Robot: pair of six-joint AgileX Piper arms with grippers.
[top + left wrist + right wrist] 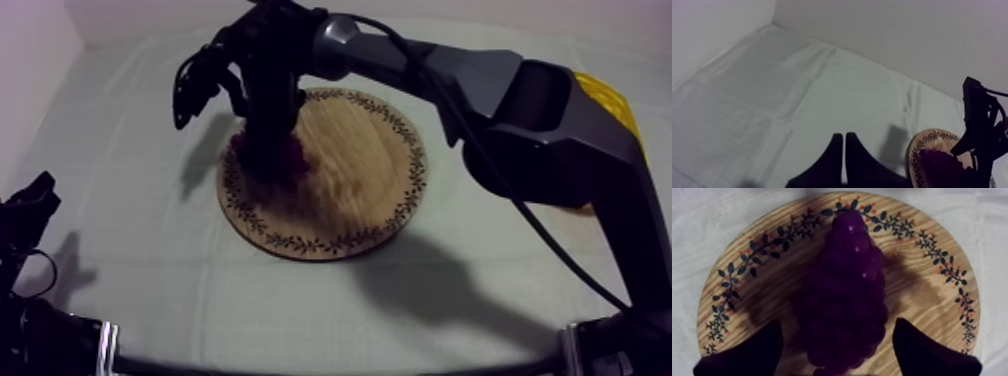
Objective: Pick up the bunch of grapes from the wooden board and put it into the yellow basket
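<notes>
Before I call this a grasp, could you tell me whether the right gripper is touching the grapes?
Apart. In the right wrist view the right gripper is open astride the grapes, with board showing between it and the bunch on both sides.

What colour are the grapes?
The bunch of toy grapes is dark purple, seen best in the right wrist view.

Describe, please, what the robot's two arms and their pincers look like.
The right arm has bulky grey shells, a silvery rounded joint and a black wrist section. The left arm looks black with a silvery ring. The right pincer and left pincer each have two plain black fingers tapering to a point.
</notes>
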